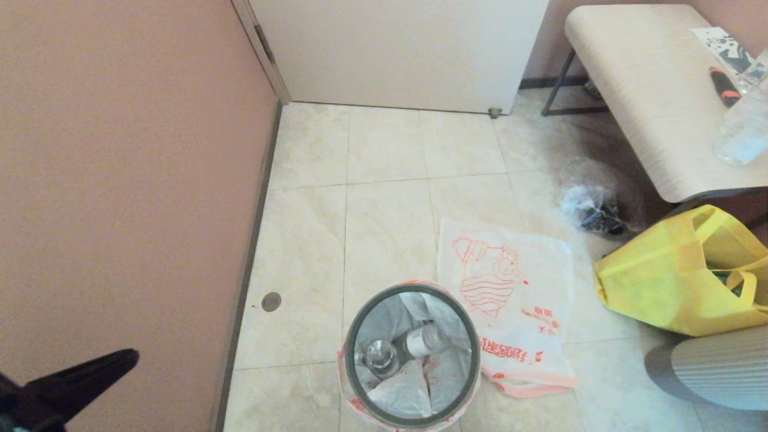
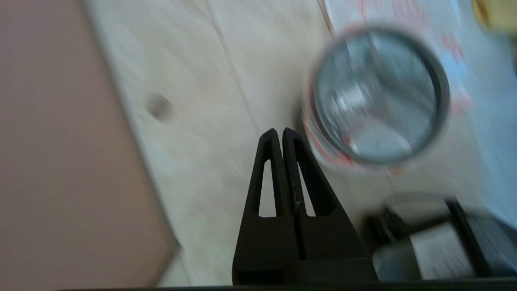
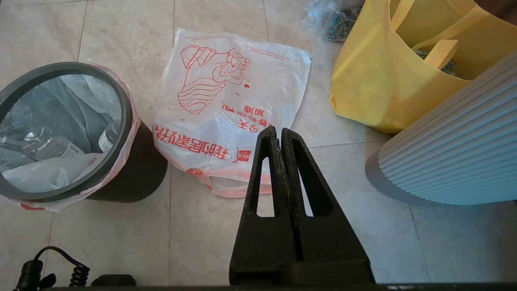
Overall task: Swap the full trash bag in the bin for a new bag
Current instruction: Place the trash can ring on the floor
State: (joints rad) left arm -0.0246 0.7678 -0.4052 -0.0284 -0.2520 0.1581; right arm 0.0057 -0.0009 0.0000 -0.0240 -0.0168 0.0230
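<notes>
Pale beige floor tiles (image 1: 384,156) carried everything, bounded by a pink wall (image 1: 120,168) along the left edge and a white door (image 1: 396,48) at the far edge. Nearest, the left tool (image 1: 129,358) hung low beside the wall, its two fingers pressed together and holding nothing; in the left wrist view its tips (image 2: 278,135) pointed just beside the bin. The right tool (image 3: 278,133) was likewise closed tight and empty, poised short of the near end of the new bag. At the near edge of the floor stood the bin (image 1: 413,355), its grey ring rim clamping the full trash bag (image 1: 401,393), whose pink-orange edge folded out over the rim; a clear bottle (image 1: 420,342) and white scraps lay inside. Touching the bin's right side, the new bag (image 1: 510,294) lay flat on the tiles, red drawing up, handles toward the near edge. Right of it sat a ribbed grey object (image 1: 714,372) and a yellow tote (image 1: 666,288). Farther back lay a clear bag with dark lumps (image 1: 591,204), and beyond, at the far right corner, a surface (image 1: 642,96) bore a bottle (image 1: 744,126) and a dark tool with an orange grip (image 1: 724,86).
</notes>
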